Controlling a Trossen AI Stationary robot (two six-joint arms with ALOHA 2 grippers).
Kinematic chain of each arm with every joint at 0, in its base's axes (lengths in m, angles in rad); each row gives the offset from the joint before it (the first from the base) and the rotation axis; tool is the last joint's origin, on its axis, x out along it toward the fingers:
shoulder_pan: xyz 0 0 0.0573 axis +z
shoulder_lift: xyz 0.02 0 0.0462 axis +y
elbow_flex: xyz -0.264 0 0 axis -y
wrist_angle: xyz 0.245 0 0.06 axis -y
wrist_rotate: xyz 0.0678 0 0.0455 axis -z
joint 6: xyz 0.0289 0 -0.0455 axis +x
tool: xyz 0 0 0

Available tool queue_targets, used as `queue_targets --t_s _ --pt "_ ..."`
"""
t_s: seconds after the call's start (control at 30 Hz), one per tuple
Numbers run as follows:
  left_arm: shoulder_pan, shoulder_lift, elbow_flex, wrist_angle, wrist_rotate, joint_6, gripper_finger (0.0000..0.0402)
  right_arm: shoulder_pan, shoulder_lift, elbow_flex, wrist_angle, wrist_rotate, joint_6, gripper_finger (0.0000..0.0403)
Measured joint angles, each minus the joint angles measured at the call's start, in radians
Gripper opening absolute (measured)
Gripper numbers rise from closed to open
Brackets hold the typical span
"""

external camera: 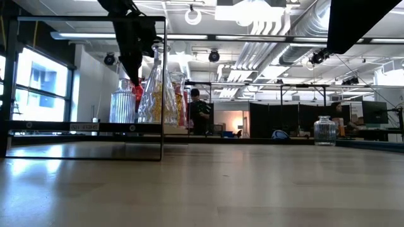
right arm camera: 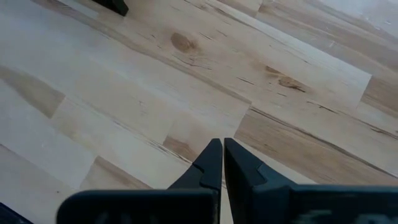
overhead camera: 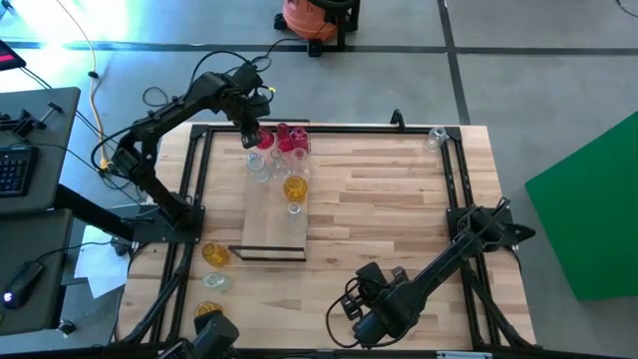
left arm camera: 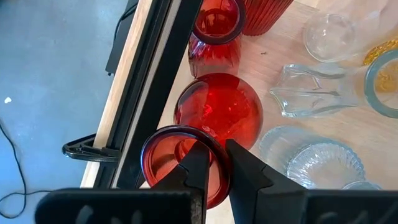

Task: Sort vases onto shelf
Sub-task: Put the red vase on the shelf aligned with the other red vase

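Note:
Several glass vases stand on the far end of the shelf [overhead camera: 271, 224]: red ones [overhead camera: 291, 140], clear ones [overhead camera: 259, 165] and an amber one [overhead camera: 294, 186]. My left gripper [overhead camera: 251, 138] is at the shelf's far left corner, pointing steeply down, shut on a round red vase [left arm camera: 217, 112]. My right gripper [overhead camera: 351, 304] hangs shut over bare table near the front edge, holding nothing [right arm camera: 219, 146]. Two amber vases [overhead camera: 214, 255] and a clear one stand off the shelf at the near left, and a clear vase [overhead camera: 436, 138] at the far right. My left gripper pinches the red vase's mouth rim [left arm camera: 219, 144] with one finger inside the opening [left arm camera: 198, 167] and one outside [left arm camera: 244, 168]. The fingers come from above, pointing steeply down. The vase is upright with its mouth up; I cannot tell whether its base touches the shelf.
The table's black frame rail [left arm camera: 146, 74] runs close beside the held vase. The shelf's near half carries a clear vase; its dark end strip [overhead camera: 269, 254] carries nothing. The wide middle and right of the slatted tabletop [overhead camera: 389, 209] are bare wood.

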Motion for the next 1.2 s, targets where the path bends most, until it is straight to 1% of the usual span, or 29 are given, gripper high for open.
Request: queue_targets --t_s 0.2,0.37,0.83,1.2 --pt "0.009 0.003 0.000 0.000 -0.002 -0.019 0.0026 0.000 0.000 0.000 0.000 0.000 0.000 0.0000" --pt "0.012 0.031 0.000 -0.024 -0.001 -0.043 0.0025 0.000 0.000 0.000 0.000 0.001 -0.001 0.0000" --pt "0.009 0.078 0.000 -0.023 -0.001 -0.087 0.0027 0.000 0.000 0.000 0.008 0.004 0.000 0.0000" --pt "0.013 0.078 0.000 -0.023 0.000 -0.109 0.0029 0.000 0.000 0.000 0.009 0.003 -0.005 0.0000"
